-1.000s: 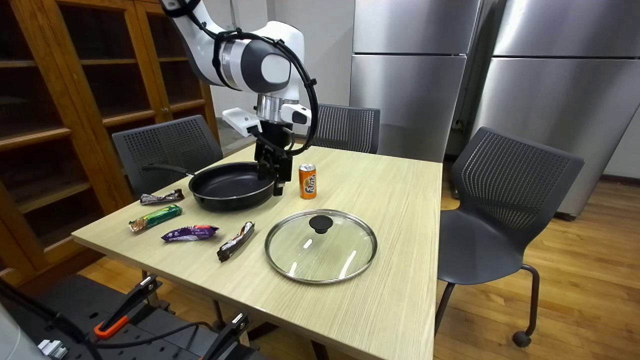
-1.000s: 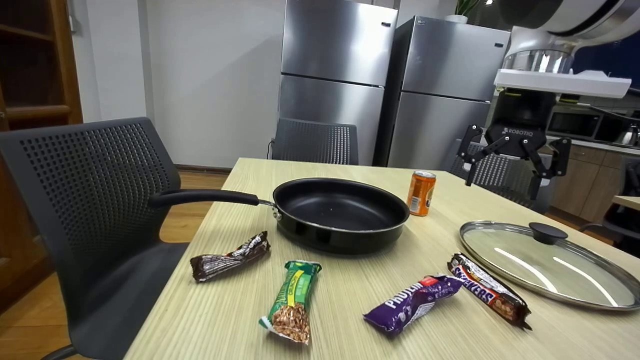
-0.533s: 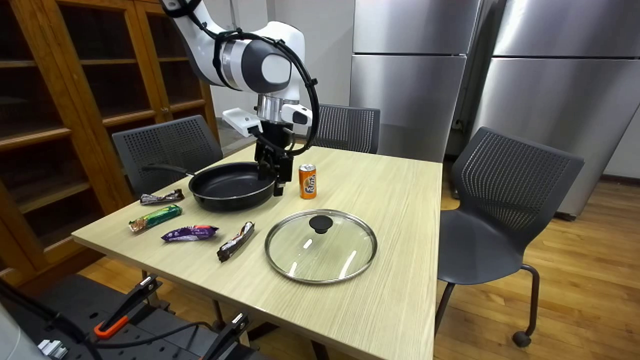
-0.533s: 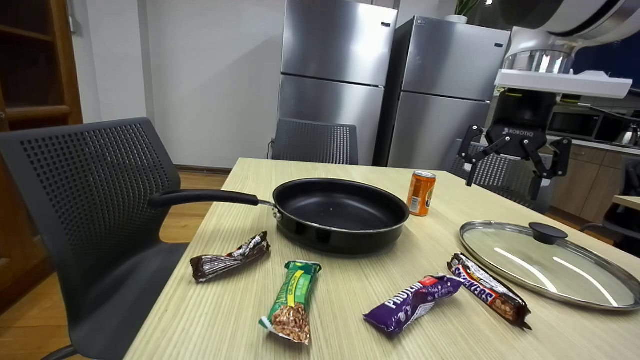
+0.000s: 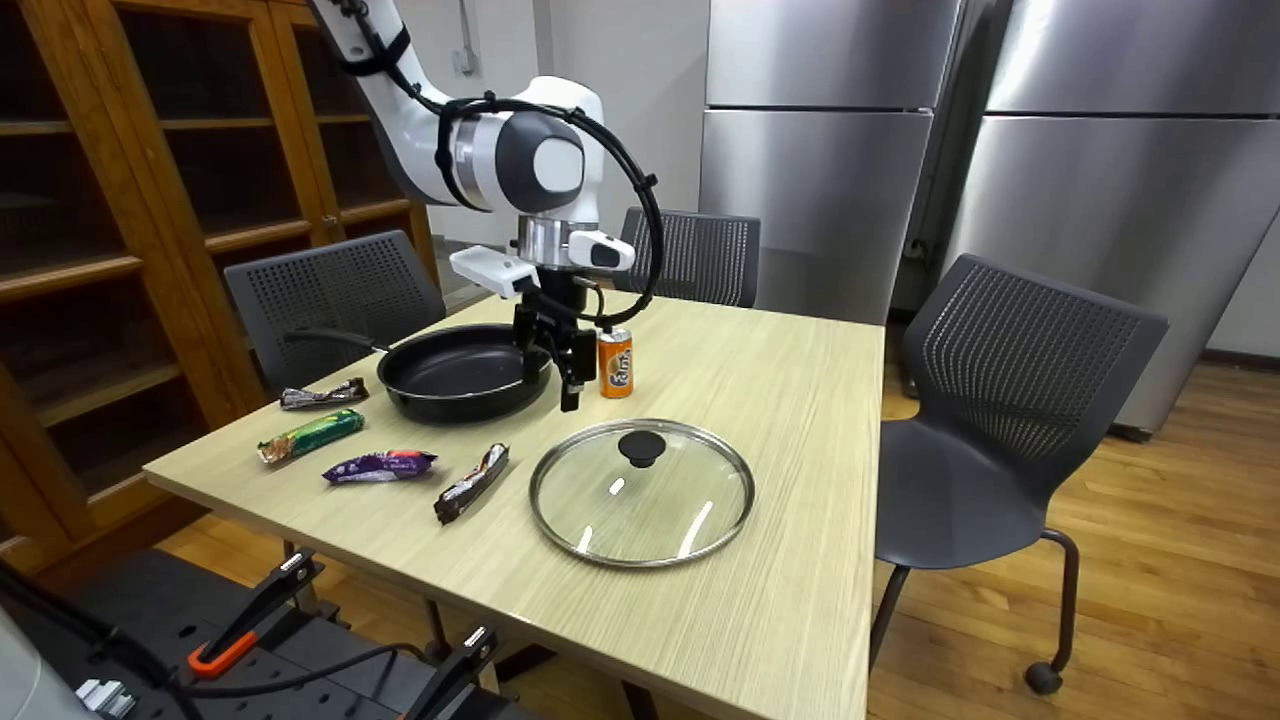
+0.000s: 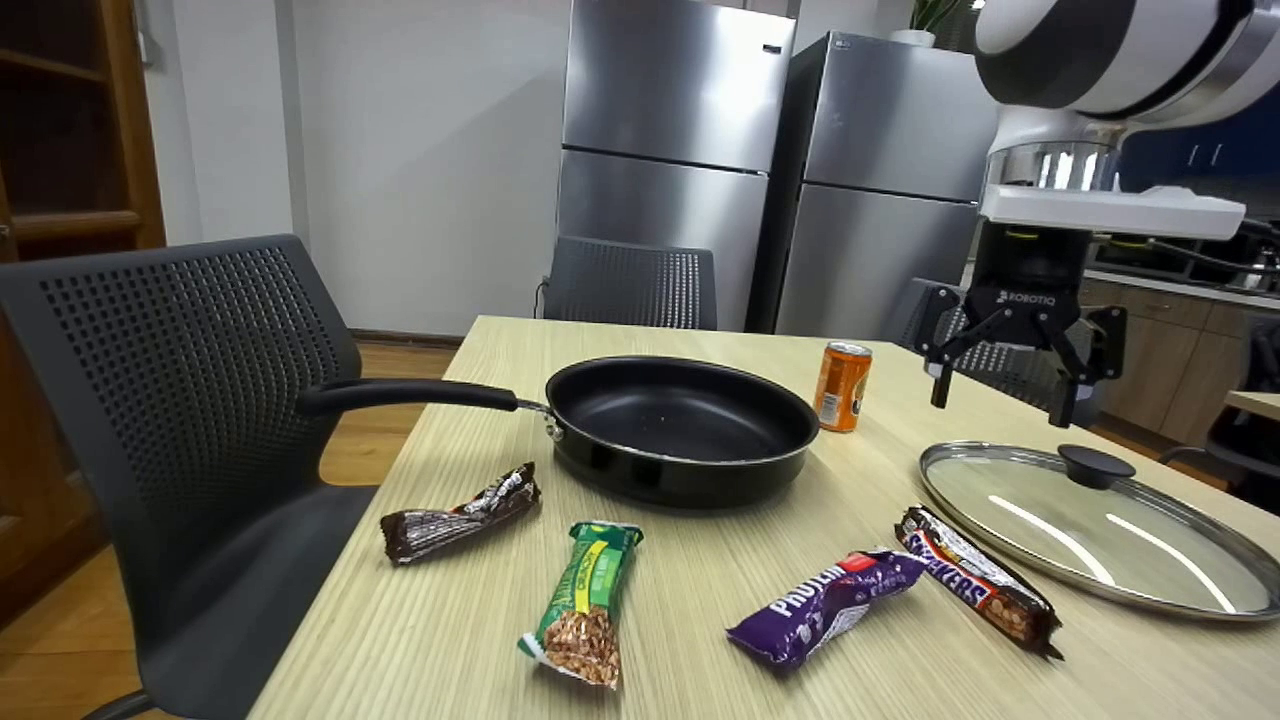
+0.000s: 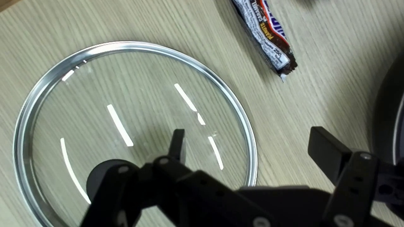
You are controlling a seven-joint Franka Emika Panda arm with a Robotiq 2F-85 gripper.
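My gripper (image 6: 1001,398) is open and empty, pointing down above the table. It also shows in the wrist view (image 7: 249,138), with its fingers wide apart over the edge of the glass lid (image 7: 142,78). The lid lies flat with its black knob (image 5: 641,448) up; the knob is partly hidden by the gripper in the wrist view. In an exterior view the gripper (image 5: 552,385) hangs between the black frying pan (image 5: 460,365) and the orange Fanta can (image 5: 618,365). The Snickers bar (image 6: 980,580) lies beside the lid. The gripper touches nothing that I can see.
A purple protein bar (image 6: 825,610), a green granola bar (image 6: 590,600) and a brown wrapped bar (image 6: 460,515) lie in front of the pan. The pan's handle (image 6: 410,396) sticks out past the table edge. Chairs (image 5: 975,480) stand around the table (image 5: 790,400).
The arm and open gripper have moved lower and slightly away from the pan, toward the lid. The objects on the table have not moved.
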